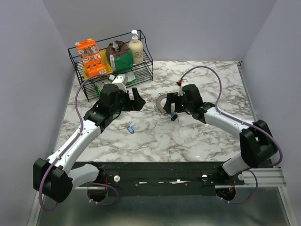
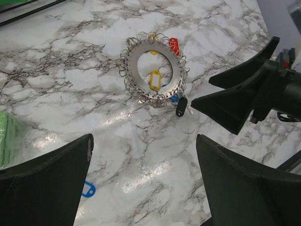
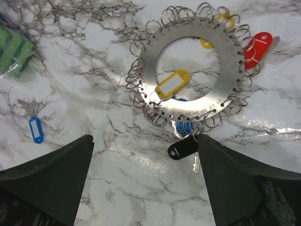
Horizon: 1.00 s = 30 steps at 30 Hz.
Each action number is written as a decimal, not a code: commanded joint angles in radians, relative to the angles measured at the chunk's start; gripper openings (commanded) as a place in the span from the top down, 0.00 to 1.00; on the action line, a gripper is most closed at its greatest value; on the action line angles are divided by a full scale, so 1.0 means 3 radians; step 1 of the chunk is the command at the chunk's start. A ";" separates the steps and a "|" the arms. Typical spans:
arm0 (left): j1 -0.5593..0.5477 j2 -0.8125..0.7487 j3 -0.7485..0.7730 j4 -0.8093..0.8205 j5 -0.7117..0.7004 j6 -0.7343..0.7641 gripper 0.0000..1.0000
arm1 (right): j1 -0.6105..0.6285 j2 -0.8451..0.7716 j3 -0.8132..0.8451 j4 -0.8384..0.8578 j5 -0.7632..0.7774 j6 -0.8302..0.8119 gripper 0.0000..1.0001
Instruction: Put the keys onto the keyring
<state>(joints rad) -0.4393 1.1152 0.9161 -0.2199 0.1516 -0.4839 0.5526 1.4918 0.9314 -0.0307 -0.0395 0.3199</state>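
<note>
Silver keyring (image 3: pixel 188 29) just beyond right pincer (image 3: pixel 145 141) — jaws wide, left pincer (image 2: pixel 143 139) wide, blue key (image 3: pixel 35 129) apart.

Grey-veined white marble tabletop (image 3: pixel 94 94). Flat silver metal keyring disc (image 3: pixel 202 106); yellow plastic key tag (image 3: pixel 172 84), red plastic key tag (image 3: pixel 256 44), black plastic key tag (image 3: pixel 182 148), blue plastic key tag (image 3: pixel 35 129).

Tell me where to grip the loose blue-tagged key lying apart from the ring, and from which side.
Probably the blue tag, pinched across its narrow width from straight above: it lies flat on the marble with bare surface along both long edges, while its silver blade looks thinner.
</note>
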 commanded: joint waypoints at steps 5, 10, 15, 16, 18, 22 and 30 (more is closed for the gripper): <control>0.0017 0.0010 0.0071 0.0043 -0.0030 -0.0085 0.01 | 0.0086 0.0814 0.0801 -0.0455 0.0111 -0.0141 0.00; 0.0022 0.0051 0.0045 0.0038 -0.0009 -0.0131 0.01 | 0.0086 0.1219 0.1307 -0.0649 0.0116 -0.0146 0.06; 0.0022 0.0092 0.0045 -0.0008 -0.0020 -0.0136 0.01 | 0.0086 0.1598 0.1722 -0.0940 0.0116 -0.0100 0.20; 0.0022 0.0097 0.0040 -0.0008 -0.0010 -0.0141 0.01 | 0.0086 0.1679 0.1758 -0.0976 0.0116 -0.0054 0.20; 0.0022 0.0092 0.0020 -0.0003 -0.0004 -0.0136 0.01 | 0.0086 0.1731 0.1845 -0.1053 0.0213 -0.0033 0.25; 0.0022 0.0077 -0.0001 0.0002 -0.0015 -0.0136 0.01 | 0.0086 0.1833 0.1906 -0.1176 0.0239 0.0018 0.31; 0.0022 -0.0046 -0.0037 -0.0018 -0.0056 -0.0156 0.01 | 0.0086 0.1915 0.1774 -0.1232 0.0203 0.0054 0.36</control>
<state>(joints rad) -0.4377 1.1332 0.9119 -0.2237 0.1497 -0.5251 0.5716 2.0315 1.4708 -0.3557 0.0128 0.3222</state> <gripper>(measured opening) 0.987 0.643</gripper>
